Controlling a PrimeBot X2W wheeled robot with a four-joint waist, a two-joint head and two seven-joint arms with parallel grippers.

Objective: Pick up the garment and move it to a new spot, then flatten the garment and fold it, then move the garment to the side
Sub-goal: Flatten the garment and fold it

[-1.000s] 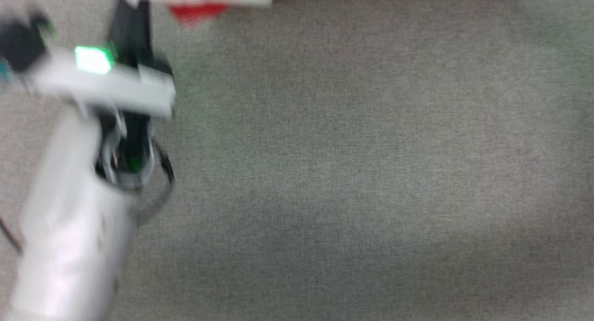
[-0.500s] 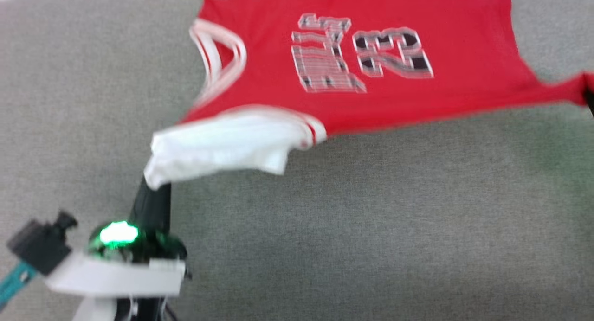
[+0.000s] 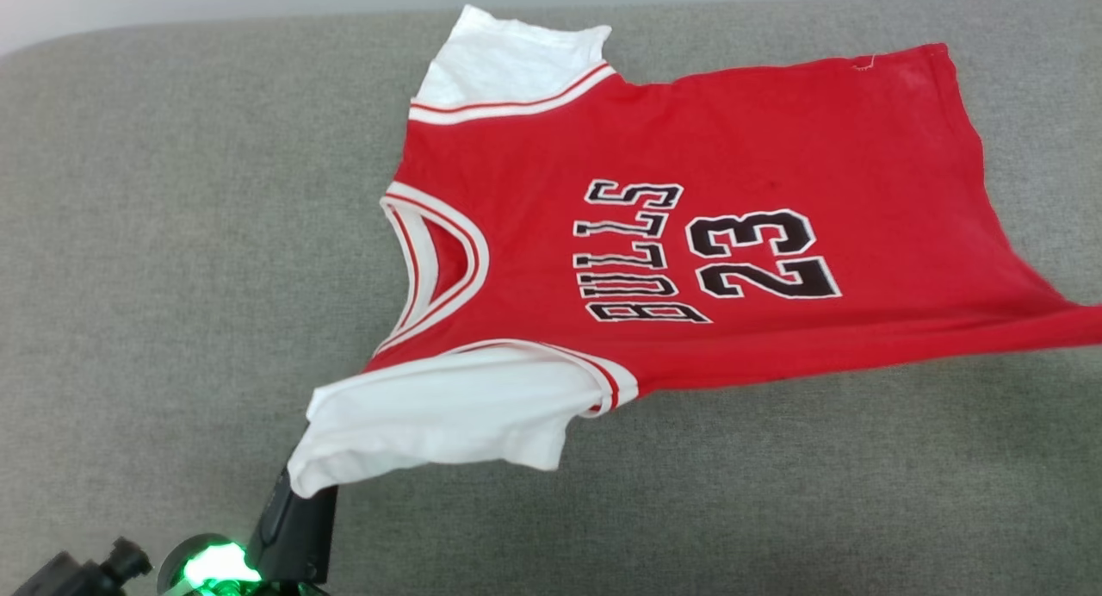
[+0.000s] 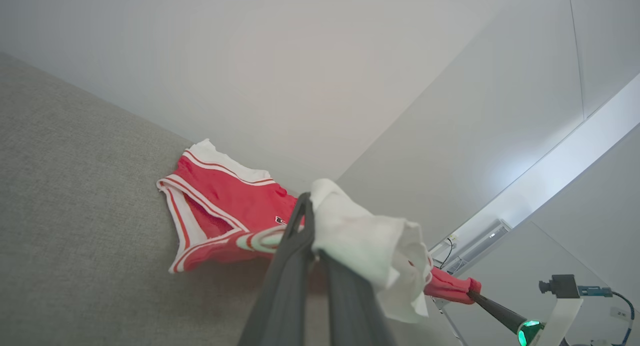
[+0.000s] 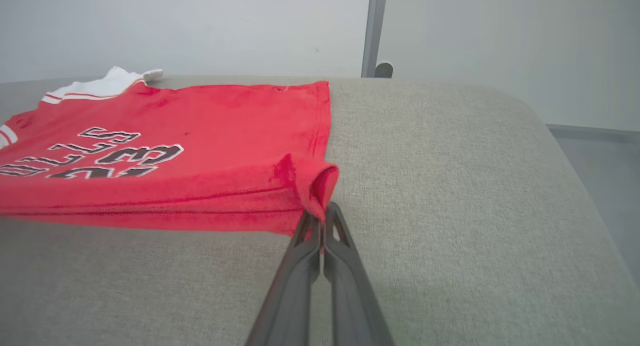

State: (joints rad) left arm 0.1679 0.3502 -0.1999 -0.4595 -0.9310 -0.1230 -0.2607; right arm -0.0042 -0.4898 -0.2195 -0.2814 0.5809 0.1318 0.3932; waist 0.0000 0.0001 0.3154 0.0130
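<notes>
The red jersey [image 3: 732, 131] spreads across centre frame on the grey cushion [image 3: 172, 234]. The left gripper [image 3: 300, 503] pinches its white sleeve [image 3: 448, 415], and the right gripper [image 5: 322, 218] its hem corner [image 5: 320, 183]. They should pull apart evenly, lowering it flat.

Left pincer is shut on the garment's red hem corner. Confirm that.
Not quite. The left pincer is shut on the garment's white sleeve, not its red hem corner, as the left wrist view shows. The red hem corner is in the right pincer.
</notes>
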